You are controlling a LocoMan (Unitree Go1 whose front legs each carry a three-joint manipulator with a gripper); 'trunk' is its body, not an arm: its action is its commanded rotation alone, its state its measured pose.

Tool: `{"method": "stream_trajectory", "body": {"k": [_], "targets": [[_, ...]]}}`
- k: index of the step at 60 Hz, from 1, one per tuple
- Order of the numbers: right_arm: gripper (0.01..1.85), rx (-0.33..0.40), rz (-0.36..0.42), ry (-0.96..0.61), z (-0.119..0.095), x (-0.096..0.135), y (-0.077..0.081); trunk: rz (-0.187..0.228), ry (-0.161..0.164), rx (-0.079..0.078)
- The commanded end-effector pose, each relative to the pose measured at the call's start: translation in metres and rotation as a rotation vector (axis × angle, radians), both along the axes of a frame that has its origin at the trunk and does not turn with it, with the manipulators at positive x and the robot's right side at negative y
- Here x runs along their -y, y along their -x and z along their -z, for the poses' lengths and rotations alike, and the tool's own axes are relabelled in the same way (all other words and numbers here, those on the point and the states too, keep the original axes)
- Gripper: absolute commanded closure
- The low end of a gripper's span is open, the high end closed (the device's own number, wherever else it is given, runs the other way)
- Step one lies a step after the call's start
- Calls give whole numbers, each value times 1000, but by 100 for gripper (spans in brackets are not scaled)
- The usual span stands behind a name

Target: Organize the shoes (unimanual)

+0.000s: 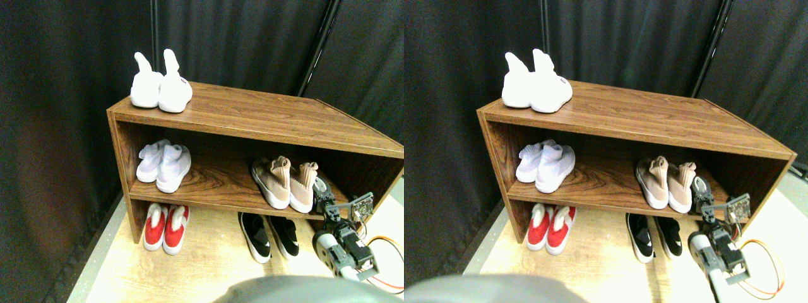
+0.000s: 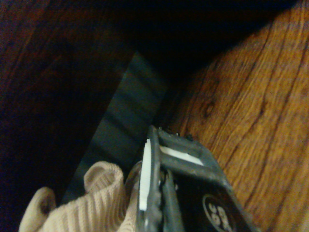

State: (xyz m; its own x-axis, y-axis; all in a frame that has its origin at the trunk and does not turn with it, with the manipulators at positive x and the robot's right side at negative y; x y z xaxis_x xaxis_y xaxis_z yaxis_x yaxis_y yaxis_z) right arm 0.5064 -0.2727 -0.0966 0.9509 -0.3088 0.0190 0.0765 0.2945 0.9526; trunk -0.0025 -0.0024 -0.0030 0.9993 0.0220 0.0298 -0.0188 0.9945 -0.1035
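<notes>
The beige-tan shoes stand side by side at the right end of the rack's middle shelf (image 1: 214,189), the left one (image 1: 270,183) beside the right one (image 1: 303,187). My right gripper (image 1: 321,187) reaches in from the lower right and lies against the right beige shoe's outer side, by its cuff. In the wrist view the ribbed beige cuff (image 2: 96,198) presses against the dark jaw frame, with the wooden shelf board (image 2: 256,111) beyond. The black shoes with white soles, one (image 1: 255,235) next to the other (image 1: 285,235), sit on the floor under the shelf, left of my arm.
An all-white high-cuff pair (image 1: 161,85) stands on the rack's top at the left. A pale pair (image 1: 164,167) sits at the shelf's left end, and a red-and-white pair (image 1: 165,227) on the floor below. An orange cable (image 1: 386,249) loops by my arm. Dark curtains hang behind.
</notes>
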Motion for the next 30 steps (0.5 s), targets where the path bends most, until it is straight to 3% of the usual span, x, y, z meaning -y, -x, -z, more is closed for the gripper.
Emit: {"method": "stream_trajectory", "body": {"k": [1, 30], "targets": [[180, 29, -18, 6, -7, -5, 0, 1, 7, -5], [180, 20, -26, -5, -1, -14, 1, -4, 8, -10]]}}
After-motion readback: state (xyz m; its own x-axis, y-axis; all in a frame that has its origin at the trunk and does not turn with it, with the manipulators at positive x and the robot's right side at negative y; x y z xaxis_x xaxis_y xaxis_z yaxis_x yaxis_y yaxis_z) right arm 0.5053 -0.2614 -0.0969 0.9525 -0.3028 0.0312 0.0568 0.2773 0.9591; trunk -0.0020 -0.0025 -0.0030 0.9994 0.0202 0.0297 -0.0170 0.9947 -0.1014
